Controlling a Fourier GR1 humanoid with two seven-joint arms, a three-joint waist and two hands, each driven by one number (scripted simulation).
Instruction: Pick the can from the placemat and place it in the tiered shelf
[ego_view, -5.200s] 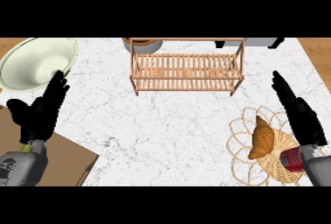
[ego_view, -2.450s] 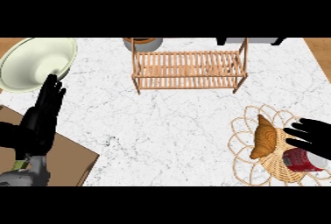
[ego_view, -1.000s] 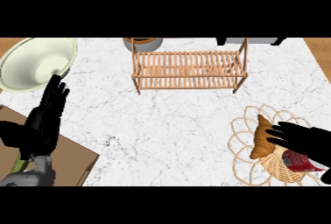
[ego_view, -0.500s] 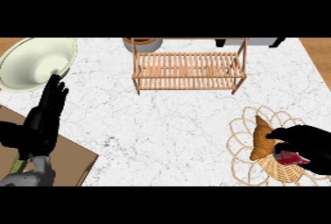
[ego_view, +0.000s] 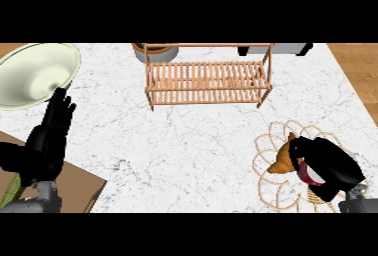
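The white marbled worktop (ego_view: 199, 140) fills most of the view. A large pale bowl (ego_view: 33, 72) sits at its far left corner. A brown-rimmed pot (ego_view: 155, 50) stands at the far edge near the middle, with a dark box (ego_view: 275, 48) further right along that edge. A brown croissant (ego_view: 283, 159) lies at the near right. A tan board (ego_view: 74, 187) covers the near left corner.

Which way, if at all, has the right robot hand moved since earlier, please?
Yes: the right robot hand came down the view onto the placemat, further from the tiered shelf, curling round the can.
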